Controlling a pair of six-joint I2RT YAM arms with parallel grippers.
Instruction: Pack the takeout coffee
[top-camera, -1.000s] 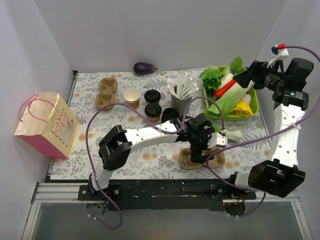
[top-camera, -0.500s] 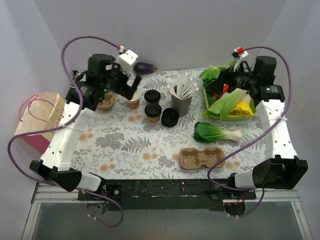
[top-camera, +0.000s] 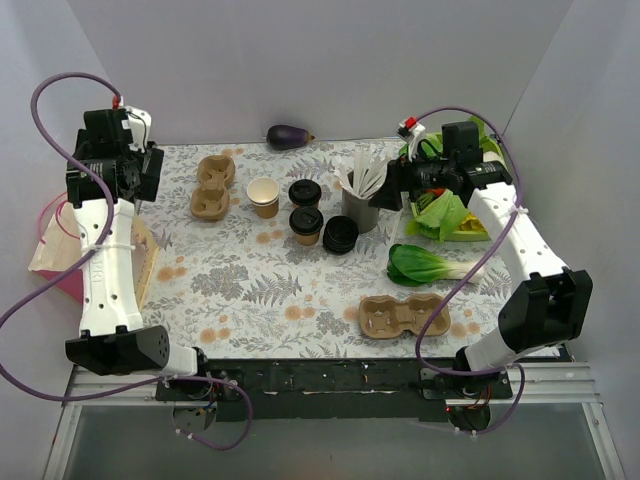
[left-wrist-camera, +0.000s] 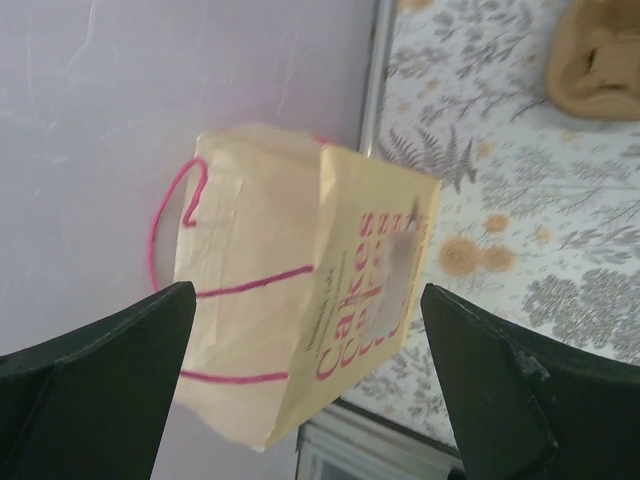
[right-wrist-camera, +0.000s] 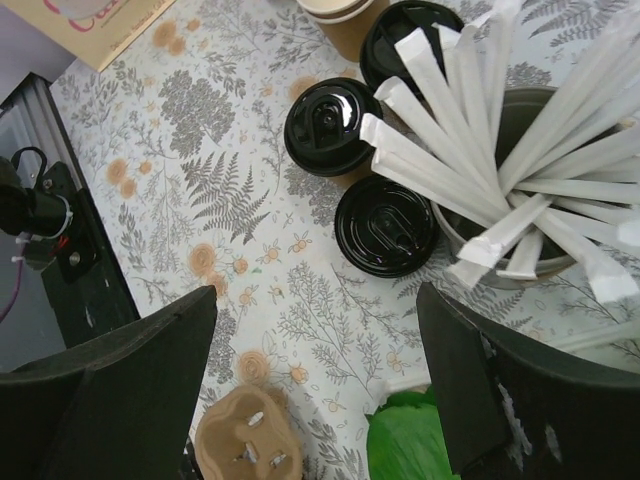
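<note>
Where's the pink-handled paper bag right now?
In the top view, the cream paper bag with pink handles sits at the table's far left edge, partly behind the left arm.

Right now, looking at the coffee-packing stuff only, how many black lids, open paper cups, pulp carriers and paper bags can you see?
Black lids: at least 4
Open paper cups: at least 2
Pulp cup carriers: 2
Paper bag: 1
Total: at least 9

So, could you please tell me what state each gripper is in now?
Left black two-finger gripper: open, holding nothing.
Right black two-finger gripper: open, holding nothing.
</note>
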